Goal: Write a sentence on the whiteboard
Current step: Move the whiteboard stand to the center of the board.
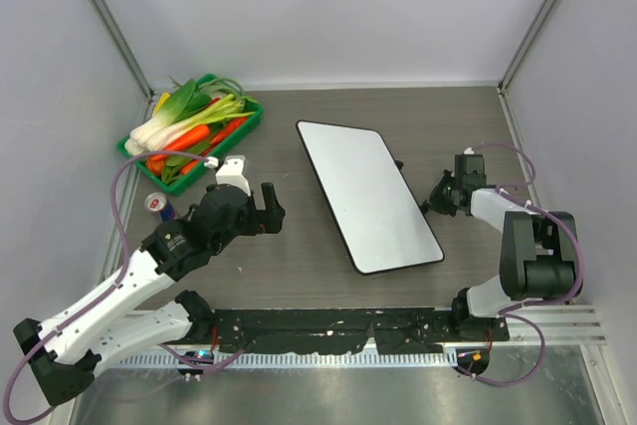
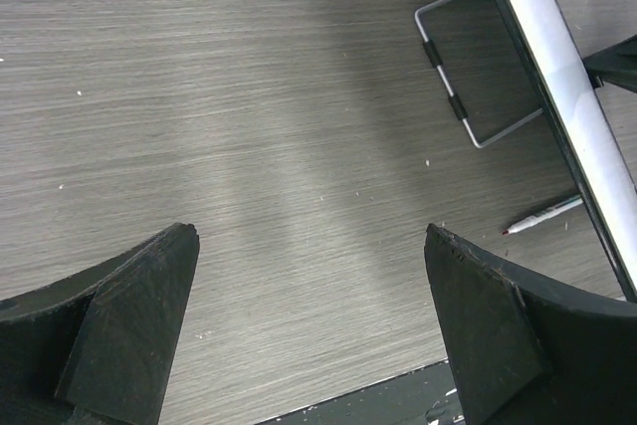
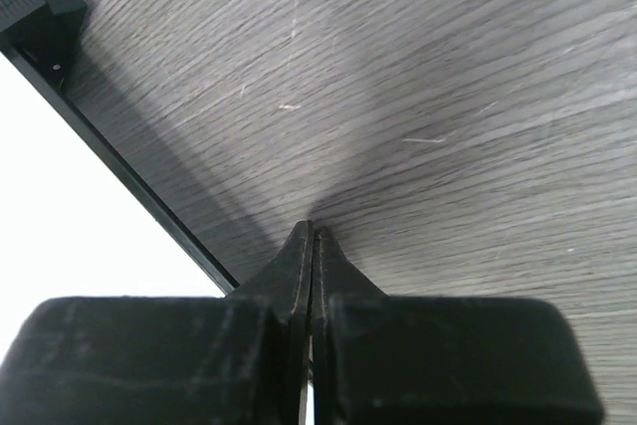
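The whiteboard (image 1: 368, 196) lies at the middle of the worktop (image 1: 299, 276), its long axis slanting from the far edge toward the near right corner. Its face shows no writing. The left gripper (image 1: 271, 208) hovers on the side toward the left edge, fingers wide apart and empty. The right gripper (image 1: 435, 198) sits just beside the board's right rim, fingers pressed together on nothing. Judged step: preparation, with no marker yet in hand. A marker (image 2: 542, 214) lies on the worktop near the board's edge, and the next move calls for grasping it.

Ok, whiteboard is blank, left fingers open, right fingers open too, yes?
No. The right fingers are shut, tips pressed together, as the right wrist view shows. The whiteboard is blank and the left fingers are open.
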Available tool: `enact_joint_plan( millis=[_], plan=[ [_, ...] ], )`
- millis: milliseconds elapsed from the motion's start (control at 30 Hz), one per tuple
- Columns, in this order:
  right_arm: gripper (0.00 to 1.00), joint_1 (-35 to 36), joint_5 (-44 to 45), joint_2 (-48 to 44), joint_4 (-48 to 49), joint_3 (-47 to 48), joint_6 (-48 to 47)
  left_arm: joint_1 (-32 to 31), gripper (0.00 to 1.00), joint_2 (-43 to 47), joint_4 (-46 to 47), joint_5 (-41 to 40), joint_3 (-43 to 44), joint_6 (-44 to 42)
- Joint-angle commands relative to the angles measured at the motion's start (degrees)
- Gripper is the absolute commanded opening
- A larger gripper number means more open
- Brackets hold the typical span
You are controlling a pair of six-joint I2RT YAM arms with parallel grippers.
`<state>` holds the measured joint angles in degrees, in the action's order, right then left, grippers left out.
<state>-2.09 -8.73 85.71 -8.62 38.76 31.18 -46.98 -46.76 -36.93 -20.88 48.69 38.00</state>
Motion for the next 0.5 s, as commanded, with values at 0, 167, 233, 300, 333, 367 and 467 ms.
enact_joint_plan(
  millis=[0, 167, 233, 300, 333, 367, 467],
  plan=[
    [0.02, 4.54, -1.64, -0.46, -2.80, -2.64, 1.51, 0.66, 1.00, 1.23, -1.22, -2.67, 2.82, -1.17],
    [0.01, 11.21, -0.33, -0.64, -2.98, -1.50, 5.02, 0.84, 1.00, 2.11, -2.36, -3.20, 3.43, -1.35],
    [0.01, 13.67, 0.03, -0.11, -3.33, -1.32, 6.60, 1.01, 1.00, 2.38, -2.80, -3.46, 3.61, -1.35],
    [0.02, 15.70, -0.58, 0.24, -3.51, -1.50, 7.92, 1.10, 0.99, 2.73, -3.24, -3.46, 3.87, -1.26],
    [0.02, 16.15, -0.67, 0.25, -3.68, -1.67, 8.54, 1.10, 1.00, 2.73, -3.41, -3.46, 3.87, -1.26],
    [0.02, 17.54, -1.02, 0.07, -3.51, -1.76, 9.33, 1.02, 1.00, 2.90, -3.59, -3.46, 3.87, -1.17],
    [0.01, 20.62, -0.68, -0.28, -3.15, -1.68, 10.57, 1.19, 1.00, 3.08, -4.03, -3.55, 4.05, -1.00]
  ],
)
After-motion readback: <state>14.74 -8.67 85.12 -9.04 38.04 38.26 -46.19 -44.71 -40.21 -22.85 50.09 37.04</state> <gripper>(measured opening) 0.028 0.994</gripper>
